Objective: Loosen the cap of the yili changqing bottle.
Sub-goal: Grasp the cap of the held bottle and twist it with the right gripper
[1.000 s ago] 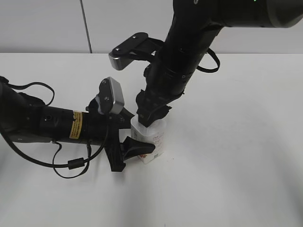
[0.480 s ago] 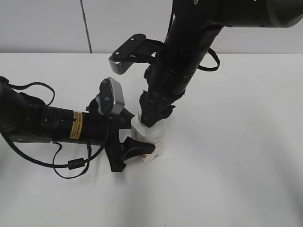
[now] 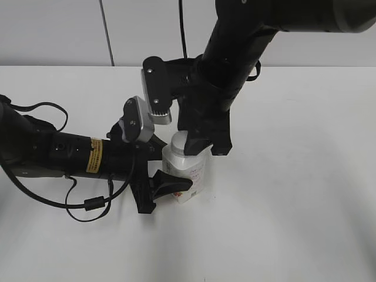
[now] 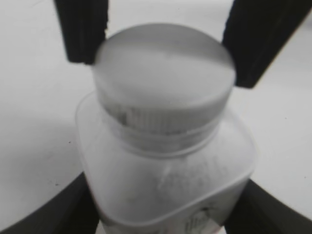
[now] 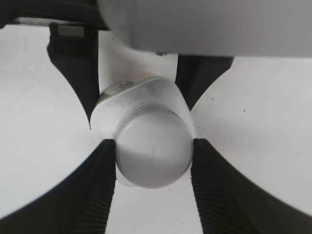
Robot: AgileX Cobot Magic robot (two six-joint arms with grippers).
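The yili changqing bottle (image 3: 189,176) stands upright on the white table, with red print on its label. My left gripper (image 3: 173,171) is shut on its body from the left. In the left wrist view its dark jaws press both lower sides of the bottle (image 4: 165,185). The white cap (image 3: 178,141) sits on the neck. My right gripper (image 3: 191,144) comes down from above and is shut on the cap. In the right wrist view (image 5: 152,156) its ribbed fingers (image 5: 100,185) touch both sides of the cap (image 5: 152,151). The cap (image 4: 163,78) is in the upper middle of the left wrist view.
The white table (image 3: 294,205) runs to a pale wall at the back. The left arm (image 3: 59,155) lies low across the left side with a loose black cable (image 3: 88,205). The right arm (image 3: 235,53) comes down from the top right.
My right wrist has turned about the bottle's axis while gripping the cap, so its camera swung round to the left. More of the cap now shows. The left arm and bottle stayed still.
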